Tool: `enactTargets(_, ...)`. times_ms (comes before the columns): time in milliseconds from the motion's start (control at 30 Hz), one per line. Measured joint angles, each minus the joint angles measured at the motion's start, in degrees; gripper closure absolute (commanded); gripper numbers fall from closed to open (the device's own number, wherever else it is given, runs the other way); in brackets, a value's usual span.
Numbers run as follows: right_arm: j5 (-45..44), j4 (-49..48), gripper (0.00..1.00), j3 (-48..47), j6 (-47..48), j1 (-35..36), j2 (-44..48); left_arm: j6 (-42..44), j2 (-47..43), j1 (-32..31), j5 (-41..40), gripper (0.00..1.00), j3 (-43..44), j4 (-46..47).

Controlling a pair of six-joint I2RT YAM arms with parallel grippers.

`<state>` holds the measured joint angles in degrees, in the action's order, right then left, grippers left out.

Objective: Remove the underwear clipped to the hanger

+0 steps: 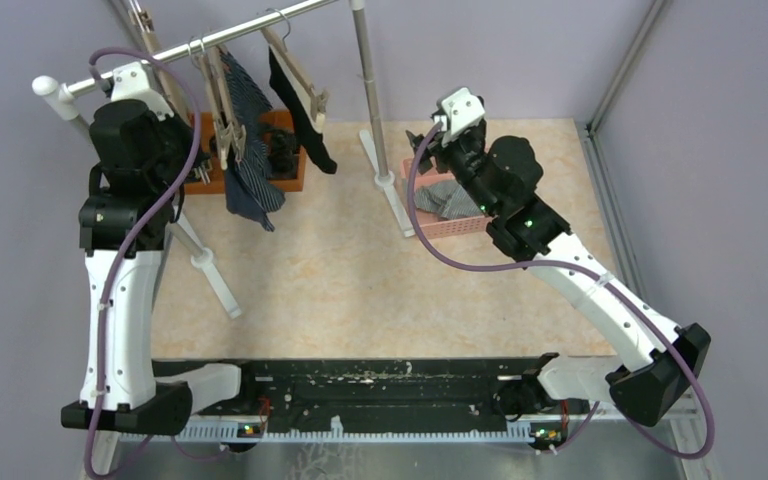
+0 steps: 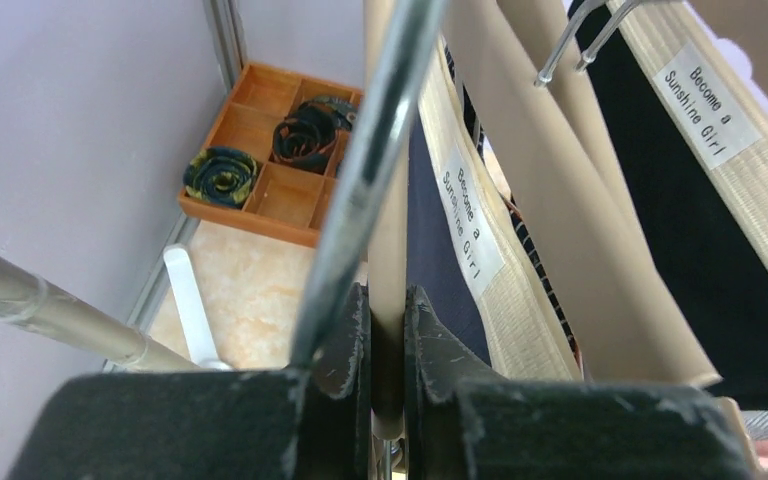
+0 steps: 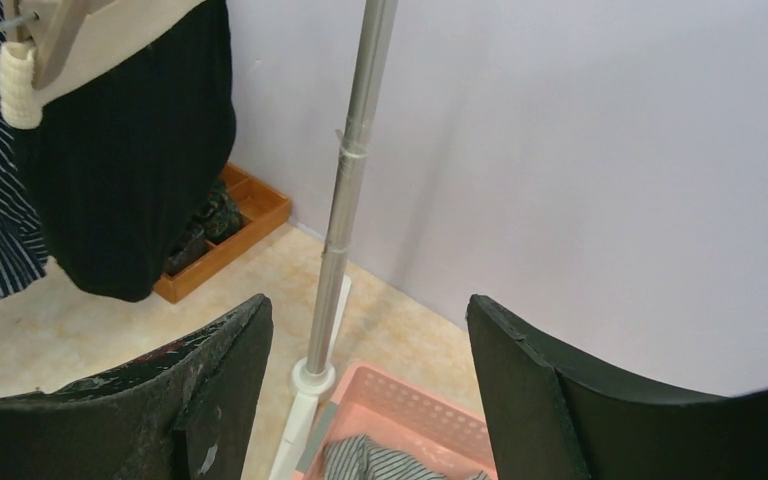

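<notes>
- The left gripper was pinched nearly closed on a thin, flat beige arm of a hanger, up at the rack's rail.
- The right gripper had its jaws spread wide with nothing between them. It hung above the pink basket.
- The fingers were black, hard-faced and scuffed pale at the edges.
- The underwear hung from the hangers on the rail: a soft navy-striped piece and a plain black piece, side by side.
- Wide woven beige waistbands carried white labels reading "Become a Sunshine Girl".
- The rail was a smooth, round, shiny metal tube. A matching upright pole stood in a white foot just beside the basket.
- The pink basket was rectangular plastic with perforated walls and held a crumpled grey striped cloth.
- The orange tray was divided into square compartments. Two held dark rolled socks, coiled into spirals.
- The table had a pale, mottled beige surface.
</notes>
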<state>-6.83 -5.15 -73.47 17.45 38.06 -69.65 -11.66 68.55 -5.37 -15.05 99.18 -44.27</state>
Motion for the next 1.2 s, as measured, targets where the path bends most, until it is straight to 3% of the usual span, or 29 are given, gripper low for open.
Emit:
enactTargets(267, 0.0, -1.55, 0.28, 0.42, -0.07, 0.0, 0.0, 2.08, -0.5, 0.5, -1.38, 1.0, -0.04, 3.48)
enactTargets(833, -0.66, -2.49, 0.28, 3.1, -0.13, 0.0, -0.02, 4.0, 6.23, 7.74, 4.52, 1.0, 5.07, 5.79)
enactTargets(1200, -0.33, -3.02, 0.28, 3.1, -0.15, 0.0, -0.83, 2.49, 2.54, 11.87, 8.44, 1.0, -4.37, 8.72)
